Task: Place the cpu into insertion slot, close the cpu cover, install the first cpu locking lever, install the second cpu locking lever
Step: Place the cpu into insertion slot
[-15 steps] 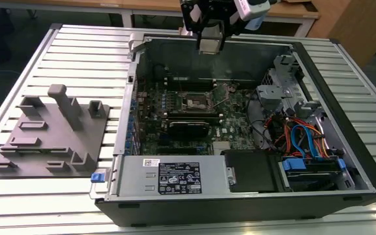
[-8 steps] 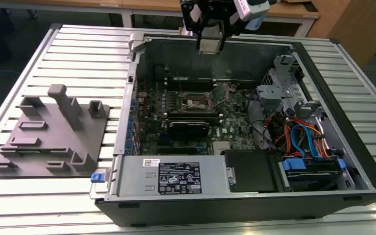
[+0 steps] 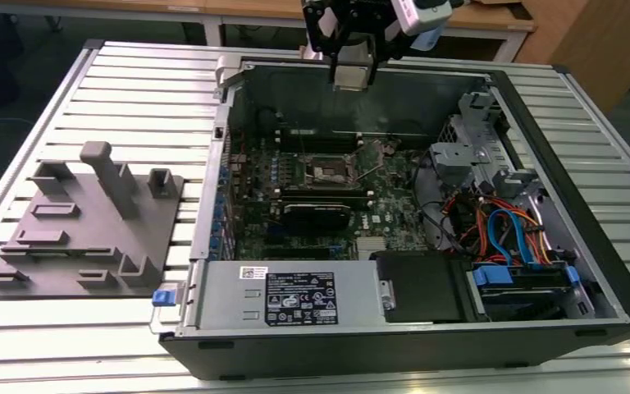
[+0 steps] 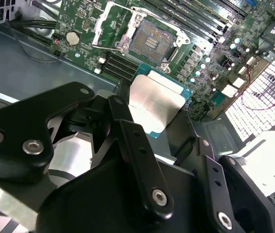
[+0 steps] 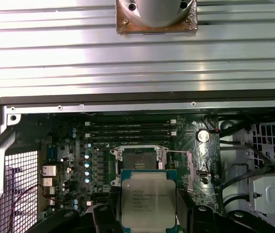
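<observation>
1. Silvery-grey metal tops the cpu (image 4: 159,97), which is pinched at its edges between the black fingers (image 4: 127,131) of the gripper (image 4: 155,114), clamped shut on it.
2. The insertion slot (image 4: 152,41) lies bare on the green motherboard (image 4: 79,17), below the gripper and well apart from the held chip.
3. In the exterior view the gripper hangs above the open computer case (image 3: 403,353).

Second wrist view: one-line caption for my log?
Black gripper holds the flat square silvery-topped cpu, apart from the empty dark square insertion slot.
</observation>
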